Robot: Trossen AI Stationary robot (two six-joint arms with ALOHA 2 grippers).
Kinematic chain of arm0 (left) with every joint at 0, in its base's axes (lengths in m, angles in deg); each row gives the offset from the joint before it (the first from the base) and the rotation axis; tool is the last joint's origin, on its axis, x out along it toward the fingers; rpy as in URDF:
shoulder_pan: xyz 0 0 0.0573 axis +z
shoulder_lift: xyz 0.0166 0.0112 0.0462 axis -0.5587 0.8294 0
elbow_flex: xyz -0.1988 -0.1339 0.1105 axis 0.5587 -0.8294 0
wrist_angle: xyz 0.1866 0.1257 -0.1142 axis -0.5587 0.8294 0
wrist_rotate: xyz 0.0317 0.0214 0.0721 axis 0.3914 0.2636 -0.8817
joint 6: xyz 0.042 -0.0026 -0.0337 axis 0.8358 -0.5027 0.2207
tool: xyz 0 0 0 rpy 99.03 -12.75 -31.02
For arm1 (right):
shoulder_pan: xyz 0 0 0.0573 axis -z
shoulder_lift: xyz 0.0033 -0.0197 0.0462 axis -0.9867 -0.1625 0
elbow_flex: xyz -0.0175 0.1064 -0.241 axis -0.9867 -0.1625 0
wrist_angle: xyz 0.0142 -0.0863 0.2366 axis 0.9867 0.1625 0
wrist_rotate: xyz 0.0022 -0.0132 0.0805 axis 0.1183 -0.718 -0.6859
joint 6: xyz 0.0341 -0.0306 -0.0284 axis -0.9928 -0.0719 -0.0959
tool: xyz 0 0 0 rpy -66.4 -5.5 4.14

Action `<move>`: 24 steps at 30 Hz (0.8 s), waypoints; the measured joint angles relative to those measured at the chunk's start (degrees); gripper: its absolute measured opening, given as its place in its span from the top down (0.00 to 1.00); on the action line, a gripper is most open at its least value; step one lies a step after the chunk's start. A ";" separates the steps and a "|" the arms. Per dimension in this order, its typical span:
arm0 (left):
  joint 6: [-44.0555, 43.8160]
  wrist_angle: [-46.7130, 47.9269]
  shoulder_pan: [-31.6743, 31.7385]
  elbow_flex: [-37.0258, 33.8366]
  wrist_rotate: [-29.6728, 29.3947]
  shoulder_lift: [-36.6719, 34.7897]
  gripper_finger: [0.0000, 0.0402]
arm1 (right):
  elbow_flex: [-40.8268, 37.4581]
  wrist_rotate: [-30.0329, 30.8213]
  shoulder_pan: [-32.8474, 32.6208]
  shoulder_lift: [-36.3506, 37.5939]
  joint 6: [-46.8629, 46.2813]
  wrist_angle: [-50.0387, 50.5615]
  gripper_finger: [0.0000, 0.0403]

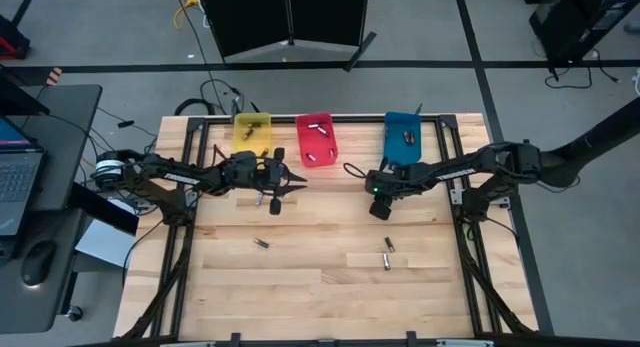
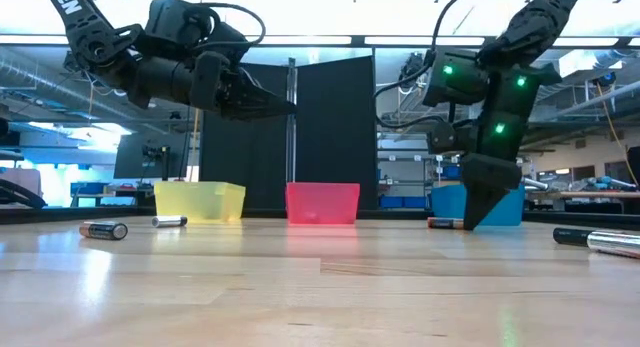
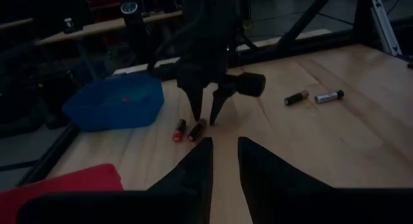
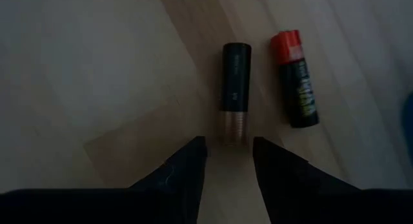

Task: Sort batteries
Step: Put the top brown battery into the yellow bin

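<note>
Two batteries lie side by side on the wood in front of the blue bin (image 1: 403,137): a dark one with a copper end (image 4: 235,88) and one with a red end (image 4: 297,79). My right gripper (image 4: 229,146) points down, open, with a fingertip on either side of the dark battery's copper end (image 4: 233,128), touching nothing. From the left wrist view the same gripper (image 3: 203,114) stands over both cells (image 3: 188,130). My left gripper (image 3: 224,153) hangs only slightly open, with nothing between its fingers, level above the table in front of the red bin (image 1: 318,139).
A yellow bin (image 1: 252,132) stands left of the red one along the far edge. Loose batteries lie left of centre (image 1: 262,243) and right of centre (image 1: 387,255); the low view shows them near the table's left (image 2: 103,229) and right (image 2: 600,241).
</note>
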 joint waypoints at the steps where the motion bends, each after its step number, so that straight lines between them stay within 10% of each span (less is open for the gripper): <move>1: -0.01 0.24 -0.03 0.00 0.00 0.00 0.80 | -0.04 -0.05 0.01 0.28 0.02 0.00 0.64; 24: -7.58 -4.73 -1.96 0.00 0.94 0.13 0.80 | -0.31 -2.97 -4.74 1.78 -3.98 -8.27 0.86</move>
